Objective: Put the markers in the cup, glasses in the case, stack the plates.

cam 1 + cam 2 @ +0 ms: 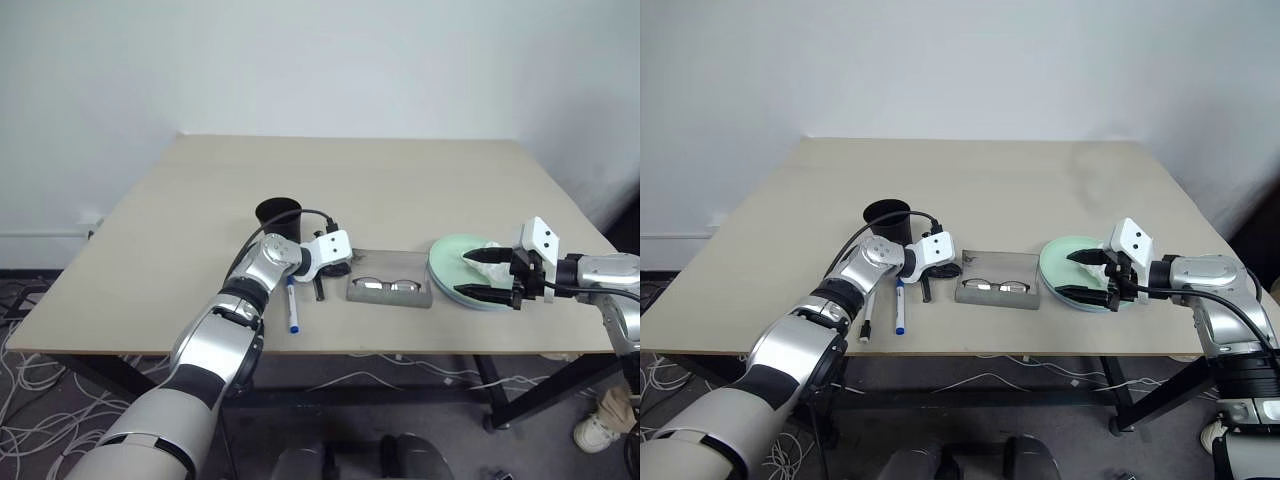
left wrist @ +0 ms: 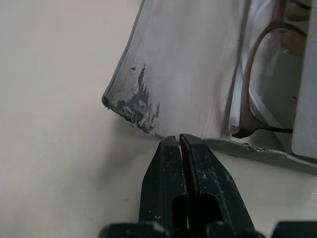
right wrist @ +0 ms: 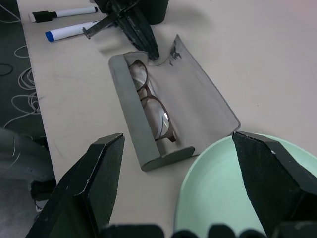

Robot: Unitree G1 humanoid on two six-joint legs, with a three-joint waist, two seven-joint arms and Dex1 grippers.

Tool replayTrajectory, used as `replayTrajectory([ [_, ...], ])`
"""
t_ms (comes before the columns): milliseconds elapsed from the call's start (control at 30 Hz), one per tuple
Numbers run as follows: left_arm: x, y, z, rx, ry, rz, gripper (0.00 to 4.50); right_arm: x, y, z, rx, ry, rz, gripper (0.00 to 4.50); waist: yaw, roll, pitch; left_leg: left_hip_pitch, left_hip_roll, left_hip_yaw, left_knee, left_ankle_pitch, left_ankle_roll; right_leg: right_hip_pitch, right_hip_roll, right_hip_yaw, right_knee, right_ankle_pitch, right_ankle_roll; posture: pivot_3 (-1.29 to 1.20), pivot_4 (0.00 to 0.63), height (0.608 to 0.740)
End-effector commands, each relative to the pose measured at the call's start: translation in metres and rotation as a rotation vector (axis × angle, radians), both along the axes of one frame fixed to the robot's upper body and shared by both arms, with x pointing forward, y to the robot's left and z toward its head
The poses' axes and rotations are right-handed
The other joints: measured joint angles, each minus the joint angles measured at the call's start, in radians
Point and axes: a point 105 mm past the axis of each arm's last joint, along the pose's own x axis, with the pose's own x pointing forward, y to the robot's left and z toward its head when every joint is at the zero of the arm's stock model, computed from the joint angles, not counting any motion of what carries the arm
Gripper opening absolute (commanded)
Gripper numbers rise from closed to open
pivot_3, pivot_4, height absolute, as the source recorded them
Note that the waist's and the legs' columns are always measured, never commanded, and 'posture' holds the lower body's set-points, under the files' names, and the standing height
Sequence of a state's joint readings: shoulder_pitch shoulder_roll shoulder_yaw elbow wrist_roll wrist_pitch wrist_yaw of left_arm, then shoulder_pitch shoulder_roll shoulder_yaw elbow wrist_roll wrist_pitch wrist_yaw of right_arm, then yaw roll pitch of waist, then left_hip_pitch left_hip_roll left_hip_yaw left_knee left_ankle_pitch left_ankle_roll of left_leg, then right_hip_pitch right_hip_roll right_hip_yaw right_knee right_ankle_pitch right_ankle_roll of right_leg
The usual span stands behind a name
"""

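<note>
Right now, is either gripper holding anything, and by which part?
Nothing is held. The left gripper is shut on nothing, its tips at the edge of the open case; the right gripper is open over the plates.

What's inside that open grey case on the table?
The glasses lie inside the case, against its raised front wall, with the lid flap lying open and flat. That wall hides the lower rims, so anything beneath them cannot be seen.

The lower plate (image 1: pixel 470 296) shows just as a thin blue rim under the mint green plate (image 1: pixel 1065 262). The right gripper (image 1: pixel 492 275) covers part of the white tissue (image 1: pixel 492 247). The glasses (image 2: pixel 262 84) are cut off by the left wrist view's edge.
</note>
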State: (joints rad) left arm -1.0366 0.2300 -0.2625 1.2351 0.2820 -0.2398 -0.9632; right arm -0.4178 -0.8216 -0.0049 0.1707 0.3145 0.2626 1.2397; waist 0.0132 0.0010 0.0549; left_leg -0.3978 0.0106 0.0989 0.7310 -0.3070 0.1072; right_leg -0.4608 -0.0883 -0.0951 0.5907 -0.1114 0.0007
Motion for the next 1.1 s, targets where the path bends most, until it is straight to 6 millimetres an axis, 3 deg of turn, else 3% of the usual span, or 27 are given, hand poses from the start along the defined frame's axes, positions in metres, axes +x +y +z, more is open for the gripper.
replayTrajectory([
  [33, 0.011, -0.003, 0.030, -0.055, -0.021, 0.016, 0.39, 0.002, 0.001, 0.012, 0.000, -0.047, 0.012, 3.79, 0.000, 0.000, 0.000, 0.000, 0.000, 0.000, 0.000, 0.000, 0.000, 0.000, 0.000, 0.000, 0.000, 0.000, 0.000, 0.00, 0.000, 0.740],
  [467, -0.003, 0.004, 0.043, -0.052, -0.005, -0.132, 4.48, 0.004, 0.003, 0.013, -0.001, -0.051, 0.015, 3.79, 0.000, 0.000, 0.000, 0.000, 0.000, 0.000, 0.000, 0.000, 0.000, 0.000, 0.000, 0.000, 0.000, -0.001, -0.001, 0.00, 0.000, 0.740],
  [867, 0.022, 0.006, 0.075, -0.157, -0.097, 0.035, 4.48, 0.007, 0.004, 0.013, -0.004, -0.052, 0.014, 3.79, 0.000, 0.000, 0.000, 0.000, 0.000, 0.000, 0.000, 0.000, 0.000, 0.000, 0.000, 0.000, 0.000, 0.000, -0.001, 0.00, 0.000, 0.740],
  [967, 0.030, 0.006, 0.074, -0.162, -0.105, 0.113, 3.88, 0.007, 0.004, 0.014, -0.003, -0.054, 0.016, 3.79, 0.000, 0.000, 0.000, 0.000, 0.000, 0.000, 0.000, 0.000, 0.000, 0.000, 0.000, 0.000, 0.000, 0.000, 0.000, 0.00, 0.000, 0.740],
  [1100, 0.035, 0.006, 0.062, -0.120, -0.124, 0.174, 2.58, 0.006, 0.004, 0.014, -0.003, -0.055, 0.018, 3.79, 0.000, 0.000, 0.000, 0.000, 0.000, 0.000, 0.000, 0.000, 0.000, 0.000, 0.001, 0.000, 0.000, 0.000, 0.000, 0.00, 0.000, 0.740],
])
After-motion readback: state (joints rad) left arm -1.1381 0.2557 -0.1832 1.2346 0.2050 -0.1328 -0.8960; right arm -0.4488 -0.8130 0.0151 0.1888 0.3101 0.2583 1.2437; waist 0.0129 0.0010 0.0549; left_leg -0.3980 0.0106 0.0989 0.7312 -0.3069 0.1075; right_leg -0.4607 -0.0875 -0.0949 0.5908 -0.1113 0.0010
